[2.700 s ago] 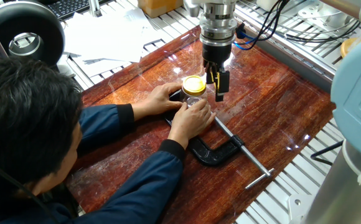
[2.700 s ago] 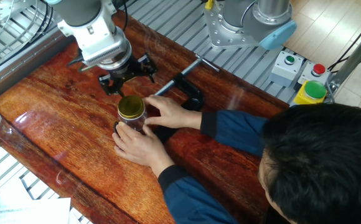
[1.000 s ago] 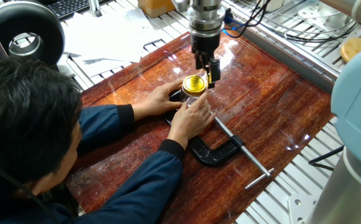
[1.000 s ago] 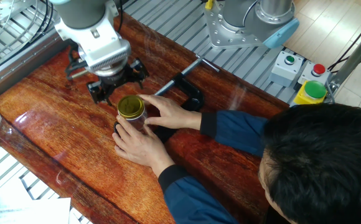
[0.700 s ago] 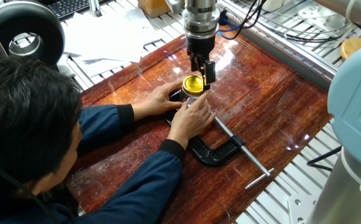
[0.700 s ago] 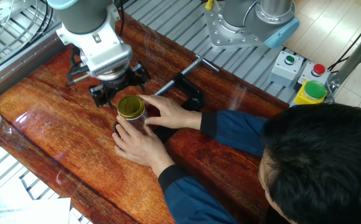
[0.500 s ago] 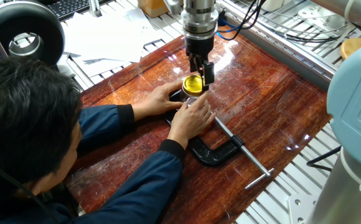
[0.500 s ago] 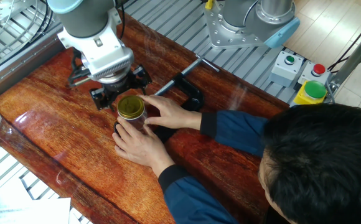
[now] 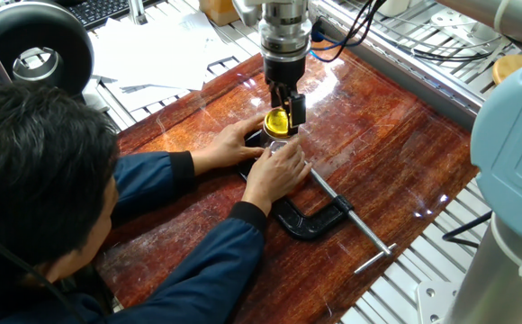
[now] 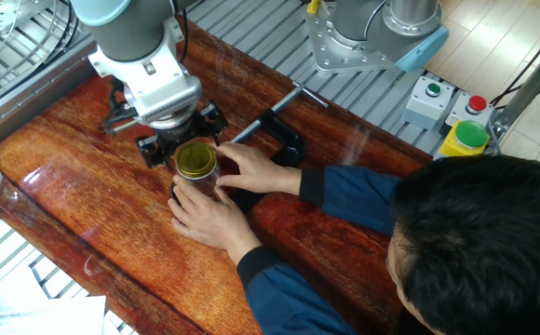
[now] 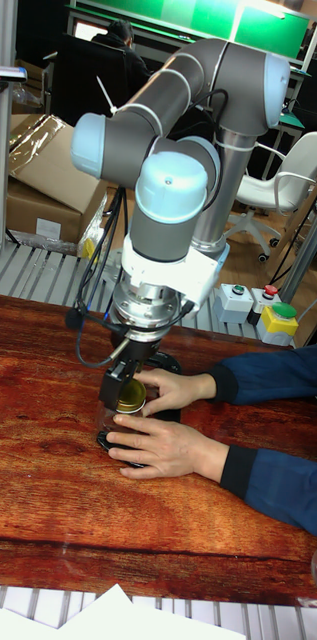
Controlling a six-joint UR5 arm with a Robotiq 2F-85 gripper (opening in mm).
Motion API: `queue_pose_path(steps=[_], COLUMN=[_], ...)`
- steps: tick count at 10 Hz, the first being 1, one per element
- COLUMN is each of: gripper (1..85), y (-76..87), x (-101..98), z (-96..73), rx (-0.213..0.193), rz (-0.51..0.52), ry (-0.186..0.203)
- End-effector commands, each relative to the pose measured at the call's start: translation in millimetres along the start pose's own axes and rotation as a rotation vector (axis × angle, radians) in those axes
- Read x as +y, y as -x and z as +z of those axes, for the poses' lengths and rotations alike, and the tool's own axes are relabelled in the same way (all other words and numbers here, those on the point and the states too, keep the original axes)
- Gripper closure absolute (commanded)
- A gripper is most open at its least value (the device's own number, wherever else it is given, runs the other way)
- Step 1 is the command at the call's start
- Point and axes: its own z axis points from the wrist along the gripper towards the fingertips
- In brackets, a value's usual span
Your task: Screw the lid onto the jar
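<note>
The yellow lid (image 9: 277, 121) rests on the mouth of the clear glass jar (image 9: 280, 143), which a person's two hands (image 9: 274, 171) steady on the red wooden table. My gripper (image 9: 284, 110) hangs just above the lid, open, with a finger on either side of it and nothing held. From the other side, the lid (image 10: 195, 160) shows just in front of the gripper (image 10: 181, 144), and the jar (image 10: 199, 183) is mostly wrapped by fingers. In the tall view the gripper (image 11: 128, 386) sits right over the lid (image 11: 130, 404).
A black C-clamp (image 9: 313, 214) lies on the table beside the hands. The person's arms (image 10: 344, 195) and head reach in from the near side. A tan wooden disc (image 9: 511, 65) sits at the far right. A button box (image 10: 452, 107) stands off the table.
My gripper has moved sideways from beside the jar to directly over the lid. The hands, jar and lid have stayed put.
</note>
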Motion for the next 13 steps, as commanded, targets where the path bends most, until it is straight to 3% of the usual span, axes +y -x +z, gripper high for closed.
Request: queue_pose_path(steps=[1, 13], gripper=[0.7, 0.7], y=[3.9, -3.6], x=[0.4, 7.7], z=[1.6, 7.4], rx=[-0.013, -0.018], rz=[0.006, 0.000], ry=[0.000, 0.012])
